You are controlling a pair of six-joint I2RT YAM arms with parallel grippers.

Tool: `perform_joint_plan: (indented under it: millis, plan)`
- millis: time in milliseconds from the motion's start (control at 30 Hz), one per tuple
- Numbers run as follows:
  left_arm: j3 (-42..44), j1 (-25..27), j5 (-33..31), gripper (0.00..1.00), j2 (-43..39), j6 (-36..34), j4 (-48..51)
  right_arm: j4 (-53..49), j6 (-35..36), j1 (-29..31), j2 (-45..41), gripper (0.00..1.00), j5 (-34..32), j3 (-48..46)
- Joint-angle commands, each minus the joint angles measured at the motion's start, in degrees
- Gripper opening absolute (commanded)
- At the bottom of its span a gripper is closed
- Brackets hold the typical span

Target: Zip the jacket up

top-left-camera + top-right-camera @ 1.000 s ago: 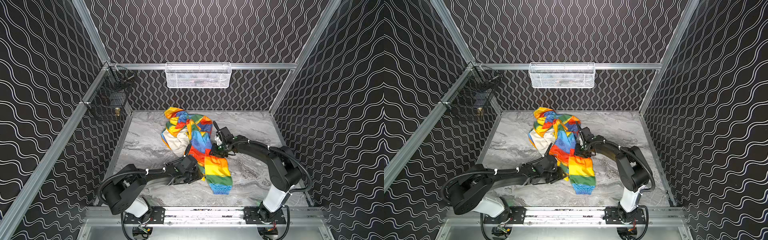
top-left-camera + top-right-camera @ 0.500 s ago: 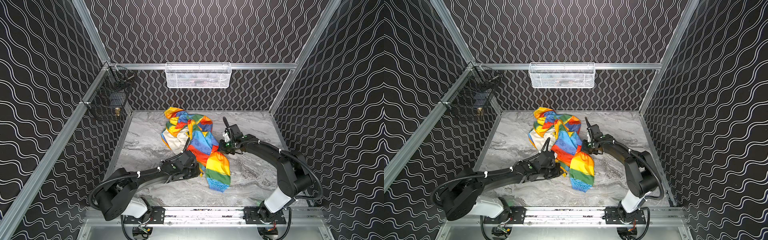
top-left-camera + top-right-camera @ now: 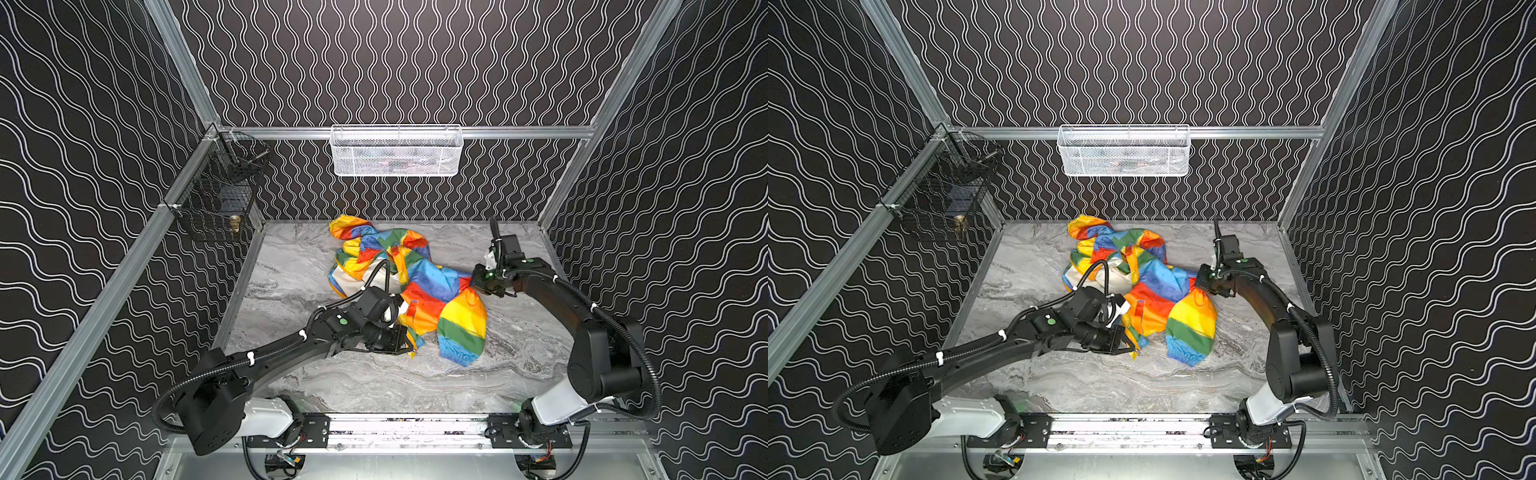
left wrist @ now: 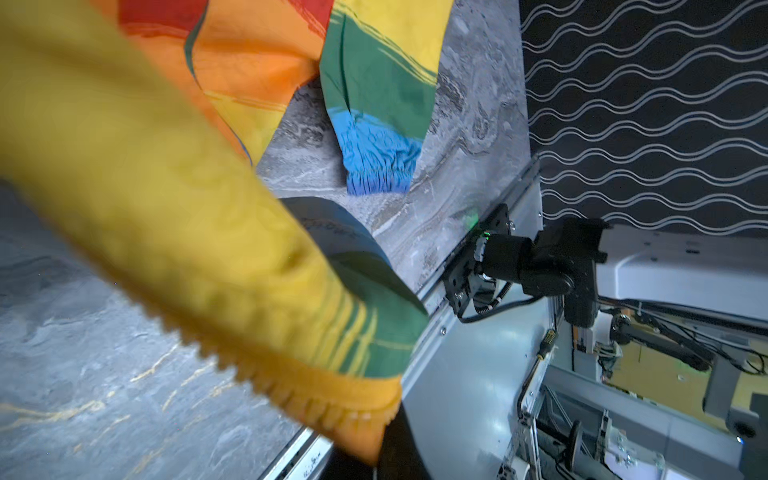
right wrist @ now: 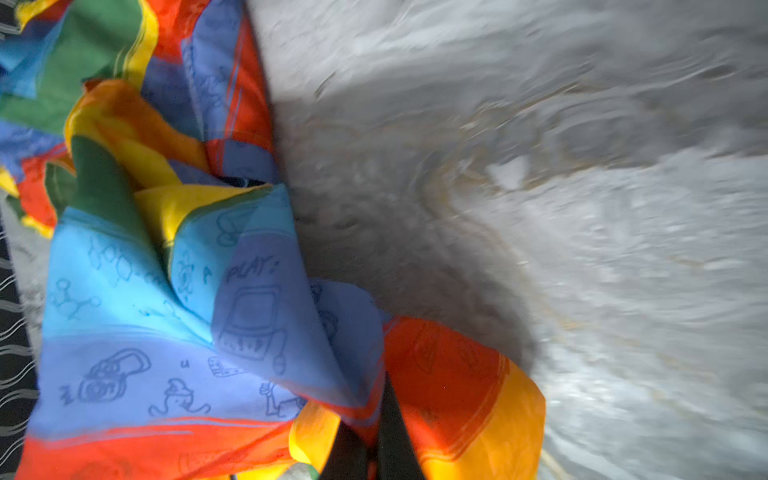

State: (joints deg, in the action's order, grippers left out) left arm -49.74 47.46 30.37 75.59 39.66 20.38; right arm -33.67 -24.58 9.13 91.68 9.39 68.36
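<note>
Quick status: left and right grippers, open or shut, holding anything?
Left gripper: shut on the jacket, at its orange edge.
Right gripper: shut on the jacket, at a red-blue fold.

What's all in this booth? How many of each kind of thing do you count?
Jacket: 1
Arms: 2 (left arm, right arm)
Baskets: 2 (white basket, black basket)
Total: 5
</note>
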Motion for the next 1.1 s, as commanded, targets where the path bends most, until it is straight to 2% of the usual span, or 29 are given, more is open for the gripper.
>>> perform_joint_plan:
  millis: [0, 200, 300, 600, 700, 800, 933, 1067]
  plan:
    - [-0.65, -0.07, 5.37, 0.0, -0.44, -5.53, 4.86, -4.1, 1.41, -2.12, 1.44, 0.0, -4.04, 1.89]
    - [2.87, 0.1, 9.44, 0.0, 1.28, -4.59, 0.62, -4.69, 1.29, -6.02, 4.87, 0.01, -4.73, 3.09]
    - [4.52, 0.33, 10.8, 0.0, 2.64, -3.91, -1.78, -4.65, 1.16, -7.08, 5.02, 0.06, -4.97, 3.67]
    - [5.97, 1.13, 11.36, 0.0, 6.09, -3.48, -5.2, -5.0, -0.79, -7.13, 0.64, 0.49, -4.87, 8.68]
    - [7.04, 1.14, 11.46, 0.0, 7.32, -3.1, -6.76, -3.22, -0.99, -4.66, -1.01, 0.59, -2.53, 9.79]
    - [8.3, 1.15, 11.8, 0.0, 8.29, -2.41, -8.56, -1.75, -0.24, 0.47, -0.35, 0.68, -1.17, 12.17]
    - [9.54, 1.14, 11.81, 0.0, 8.96, -2.0, -9.77, -3.24, 1.69, 8.82, 5.41, 0.71, -2.56, 19.56]
    - [10.59, 1.15, 11.38, 0.0, 9.16, -1.65, -10.53, -5.38, 3.63, 14.24, 12.98, 0.71, -5.14, 28.03]
